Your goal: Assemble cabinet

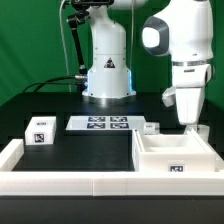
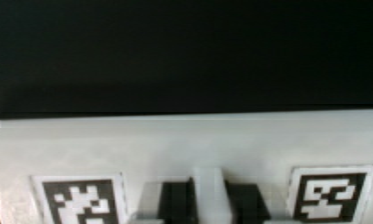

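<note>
While the cabinet (image 1: 175, 160) sits on the tabletop (image 1: 50, 105) at the exterior view's front right, the claw (image 1: 190, 127) hangs low at its far wall. In the wrist view, the fingers (image 2: 174, 203) stand narrowly apart over the cabinet's tagged face; they grip a thin white piece.

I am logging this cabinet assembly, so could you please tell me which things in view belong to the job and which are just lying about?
Belonging to the job: the cabinet body, the small tagged block, the small white piece, the gripper.
Just lying about: the marker board, the white rail at the front.
</note>
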Available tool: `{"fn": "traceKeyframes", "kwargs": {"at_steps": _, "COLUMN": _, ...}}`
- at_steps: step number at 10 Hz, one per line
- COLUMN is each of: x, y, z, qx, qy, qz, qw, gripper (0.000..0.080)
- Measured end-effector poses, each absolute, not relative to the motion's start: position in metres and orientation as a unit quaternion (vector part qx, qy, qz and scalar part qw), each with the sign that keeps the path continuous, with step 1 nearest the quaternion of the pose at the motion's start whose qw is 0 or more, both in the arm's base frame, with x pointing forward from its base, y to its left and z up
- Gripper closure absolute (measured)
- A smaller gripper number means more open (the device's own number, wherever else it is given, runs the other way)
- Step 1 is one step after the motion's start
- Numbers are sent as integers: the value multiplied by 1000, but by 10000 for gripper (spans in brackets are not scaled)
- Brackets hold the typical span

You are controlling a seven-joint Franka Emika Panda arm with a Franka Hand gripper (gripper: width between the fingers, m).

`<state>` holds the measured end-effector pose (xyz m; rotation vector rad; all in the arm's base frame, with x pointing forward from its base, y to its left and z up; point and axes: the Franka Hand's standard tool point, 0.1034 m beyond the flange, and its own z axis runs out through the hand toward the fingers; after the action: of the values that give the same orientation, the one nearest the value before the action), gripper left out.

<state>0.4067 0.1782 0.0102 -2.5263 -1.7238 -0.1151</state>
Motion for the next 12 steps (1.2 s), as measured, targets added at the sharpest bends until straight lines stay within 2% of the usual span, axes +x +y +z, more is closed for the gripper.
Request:
{"fn": "traceKeyframes", "kwargs": {"at_steps": 1, "x": 407, "y": 176, "z": 12, "qx": -818, "qy": -572, "qz": -36, "qw": 39, "gripper": 731}}
{"fn": "traceKeyframes", "kwargs": {"at_steps": 5, "x": 421, "y": 142, "z": 52, "qx": -781, "qy": -624, "qz": -31, "qw": 8, "gripper": 731}}
{"fn": "traceKeyframes", "kwargs": {"at_steps": 8, "x": 434, "y": 112, "z": 56, "qx": -768, "qy": -639, "qz": -28, "qw": 4, "gripper": 731}}
{"fn": "traceKeyframes", "kwargs": {"at_steps": 12, "x": 436, "y": 109, "z": 52, "qx": -741, "qy": -670, "qz": -40, "qw": 1, "gripper": 731}}
